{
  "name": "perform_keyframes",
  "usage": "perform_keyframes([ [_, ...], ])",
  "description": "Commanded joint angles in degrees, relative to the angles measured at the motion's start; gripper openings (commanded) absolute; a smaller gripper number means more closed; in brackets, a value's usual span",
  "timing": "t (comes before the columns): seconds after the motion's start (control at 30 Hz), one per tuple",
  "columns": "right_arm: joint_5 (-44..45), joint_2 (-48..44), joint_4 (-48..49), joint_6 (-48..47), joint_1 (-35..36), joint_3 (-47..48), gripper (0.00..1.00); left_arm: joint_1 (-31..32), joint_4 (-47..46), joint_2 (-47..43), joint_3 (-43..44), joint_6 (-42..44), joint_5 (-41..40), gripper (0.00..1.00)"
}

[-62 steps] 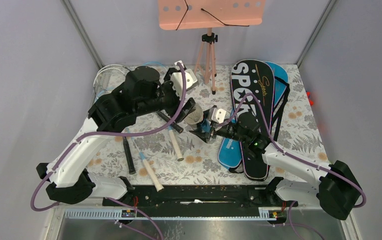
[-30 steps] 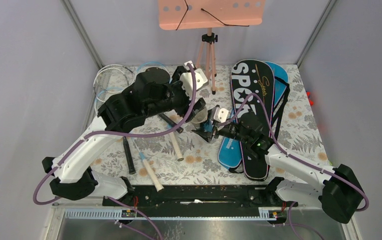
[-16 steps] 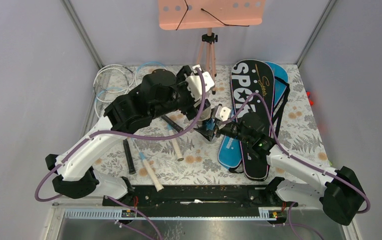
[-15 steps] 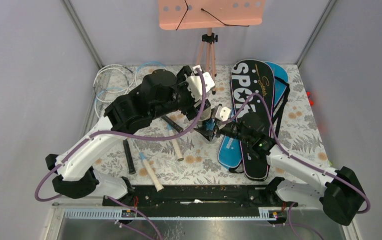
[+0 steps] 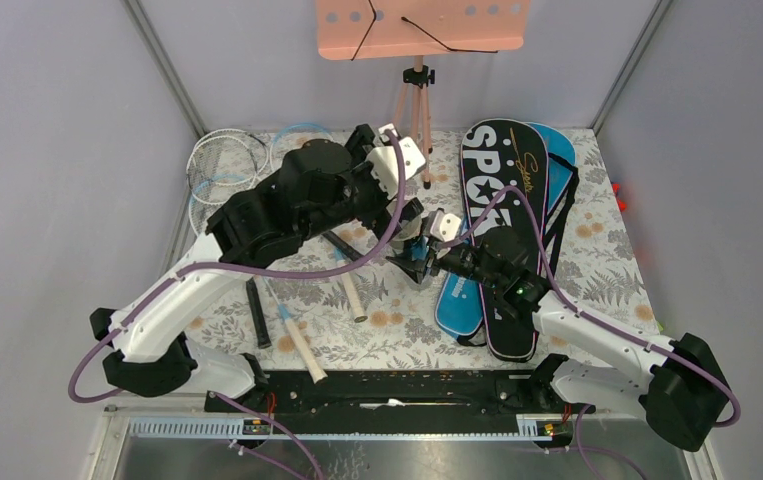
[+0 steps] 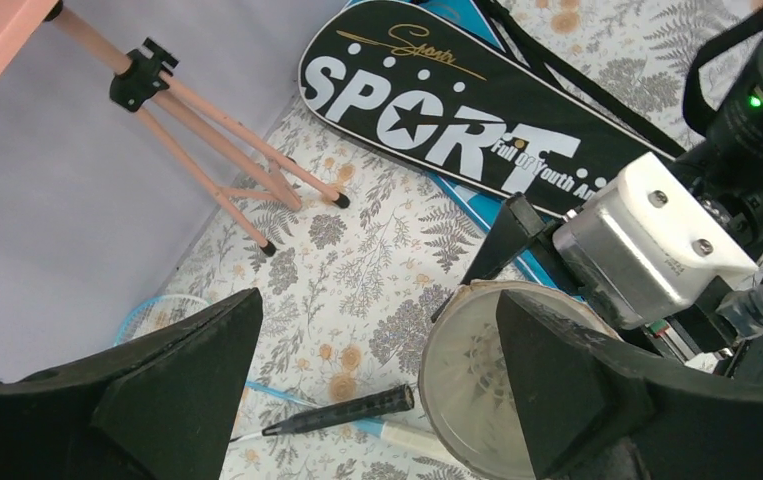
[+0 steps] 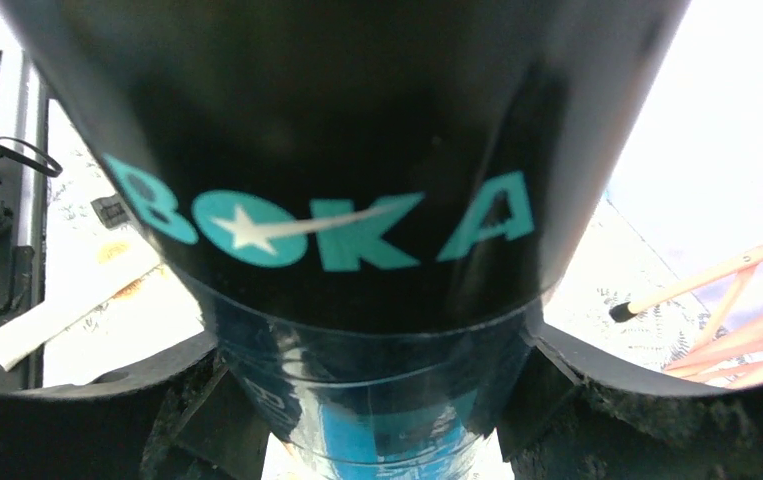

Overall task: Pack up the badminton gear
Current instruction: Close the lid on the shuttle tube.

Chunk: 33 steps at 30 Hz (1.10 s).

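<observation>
**Tube held at mid-tabletop, left claw spread above its mouth**

The right claw [image 5: 415, 256] is clamped on the black tube [image 7: 337, 150], whose teal BOKA lettering fills the right wrist view; the tube stands near the middle of the floral tabletop [image 5: 607, 260], just left of the bags, with its open mouth turned up and a pale inside showing; the left claw [image 6: 379, 300] hangs directly over that mouth with its fingers [image 6: 187, 390] wide apart and nothing between them; one finger overlaps the tube's rim in the wrist view, though whether it touches cannot be told.

The black SPORT bag [image 6: 437, 95] lies flat on the right half of the tabletop, on top of the blue bag [image 5: 557, 160], which shows along its edges; the right arm reaches across both.

The rackets [image 5: 352, 290] lie on the left half, handles fanned toward the near edge, hoops in the far-left corner, partly hidden under the left arm; one black handle [image 6: 342, 410] lies just beside the tube.

The pink board [image 5: 422, 25] stands on its tripod [image 5: 412, 110] at the far edge, apart from the gear.
</observation>
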<state>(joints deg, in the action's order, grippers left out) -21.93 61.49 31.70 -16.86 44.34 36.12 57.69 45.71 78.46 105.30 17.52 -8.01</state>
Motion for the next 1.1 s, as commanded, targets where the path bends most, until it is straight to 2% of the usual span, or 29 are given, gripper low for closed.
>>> perform_keyframes([
  [0.0, 1.44, -1.33, 5.92, 3.15, 1.10, 1.21, 0.41, -0.21, -6.65, -4.85, -1.44, -5.84, -5.24, 0.99],
  [0.17, 3.84, -2.18, 6.90, 7.07, 1.12, 1.40, 0.42, -0.21, -19.27, -14.42, -8.88, -9.61, -11.42, 0.99],
  [0.33, 10.34, -3.58, 2.54, 14.86, 1.10, 4.42, 0.42, -0.21, -30.51, -24.79, -21.79, -11.10, -19.93, 0.99],
  [0.57, 28.39, -2.17, -17.45, 29.08, 0.67, 14.30, 0.43, -0.21, -41.23, -34.63, -39.94, -13.15, -32.10, 0.99],
  [0.63, 28.92, -0.21, -22.93, 32.56, -0.95, 17.27, 0.43, -0.20, -43.44, -35.45, -43.73, -14.13, -35.49, 0.99],
  [0.77, 20.65, 5.45, -25.67, 41.11, -7.44, 19.87, 0.43, -0.44, -46.86, -34.42, -46.83, -19.92, -42.42, 0.99],
  [0.83, 16.36, 9.02, -25.84, 43.72, -10.70, 21.43, 0.43, -1.09, -49.06, -33.77, -49.50, -21.93, -41.71, 0.99],
  [0.93, 11.96, 16.01, -29.08, 44.53, -15.09, 25.49, 0.43, -5.25, -42.50, -30.53, -49.18, -26.93, -38.08, 0.99],
  [1.07, 5.08, 26.21, -29.49, 46.63, -18.62, 30.26, 0.44, -18.62, -35.12, -23.47, -49.00, -36.86, -23.71, 0.99],
])
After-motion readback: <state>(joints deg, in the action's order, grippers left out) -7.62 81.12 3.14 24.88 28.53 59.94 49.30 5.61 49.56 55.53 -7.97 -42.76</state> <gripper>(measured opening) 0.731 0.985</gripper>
